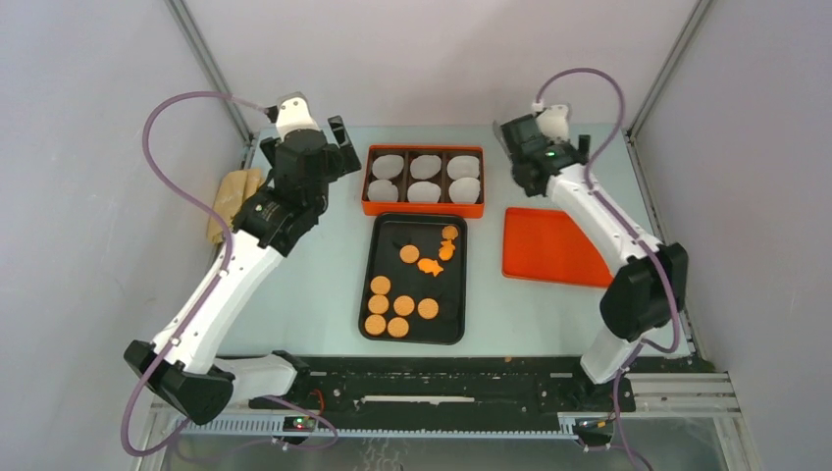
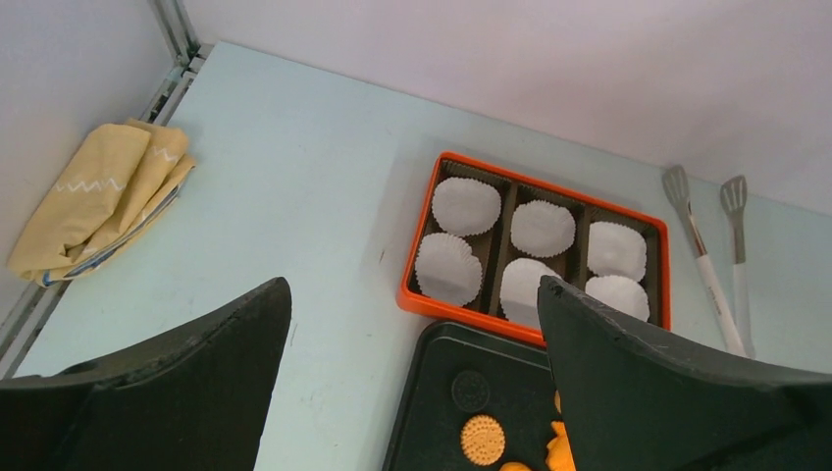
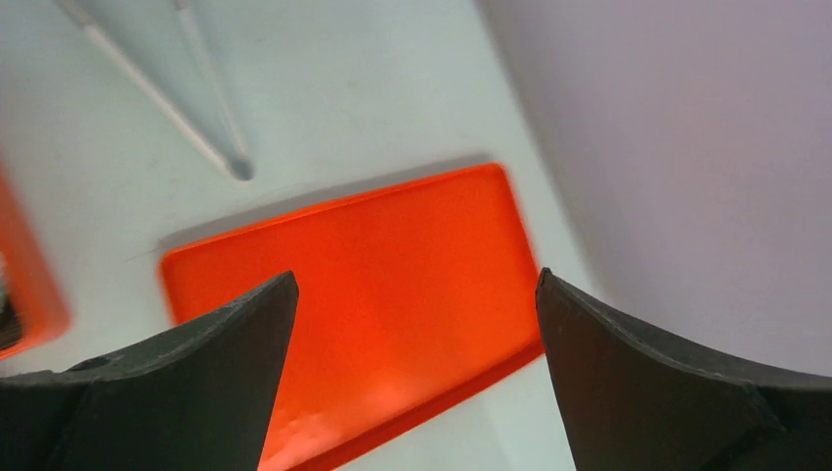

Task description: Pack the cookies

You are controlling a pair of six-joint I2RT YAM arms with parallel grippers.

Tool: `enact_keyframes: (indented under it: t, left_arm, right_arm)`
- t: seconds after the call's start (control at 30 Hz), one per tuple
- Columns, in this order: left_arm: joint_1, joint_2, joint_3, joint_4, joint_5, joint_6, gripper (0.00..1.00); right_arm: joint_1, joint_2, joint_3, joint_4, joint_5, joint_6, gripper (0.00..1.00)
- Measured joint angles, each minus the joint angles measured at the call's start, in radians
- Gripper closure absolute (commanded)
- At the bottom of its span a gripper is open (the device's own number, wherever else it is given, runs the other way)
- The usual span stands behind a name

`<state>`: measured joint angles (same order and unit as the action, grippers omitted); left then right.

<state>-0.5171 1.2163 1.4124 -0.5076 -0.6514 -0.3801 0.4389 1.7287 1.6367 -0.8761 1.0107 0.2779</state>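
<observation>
The cookies (image 1: 402, 306) are several small orange discs on a black tray (image 1: 381, 329) at the table's middle. The left wrist view shows one dark cookie (image 2: 471, 390) and an orange one (image 2: 483, 439) at the tray's far end. Behind the tray stands an orange box (image 1: 424, 208) holding several white paper cups (image 2: 465, 205). My left gripper (image 1: 324, 162) is open and empty, raised left of the box; in its own view (image 2: 412, 289) nothing lies between its fingers. My right gripper (image 1: 542, 157) is open and empty, raised right of the box, above an orange lid (image 3: 373, 285).
The orange lid (image 1: 549, 245) lies flat right of the tray. A folded yellow cloth (image 1: 235, 196) lies at the far left by the frame post. A pair of tongs (image 2: 702, 255) lies right of the box, mostly hidden under my right arm in the top view. Walls close three sides.
</observation>
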Motion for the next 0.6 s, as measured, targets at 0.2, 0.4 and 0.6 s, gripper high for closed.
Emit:
enact_keyframes:
  t: [0.2,0.4,0.6]
  left_arm:
    - [0.098,0.015,0.0,0.051,0.146,-0.069,0.0]
    - [0.241,0.137,0.042,0.04,0.334,-0.148,0.0]
    - [0.241,0.189,-0.015,0.017,0.423,-0.163,0.0]
  right_arm:
    - [-0.225,-0.209,-0.181,0.174,-0.433,0.016,0.0]
    - [-0.272,-0.16,-0.09,0.197,-0.613,-0.015,0.01]
    - [-0.272,0.066,0.015,0.2,-0.75,-0.046,0.0]
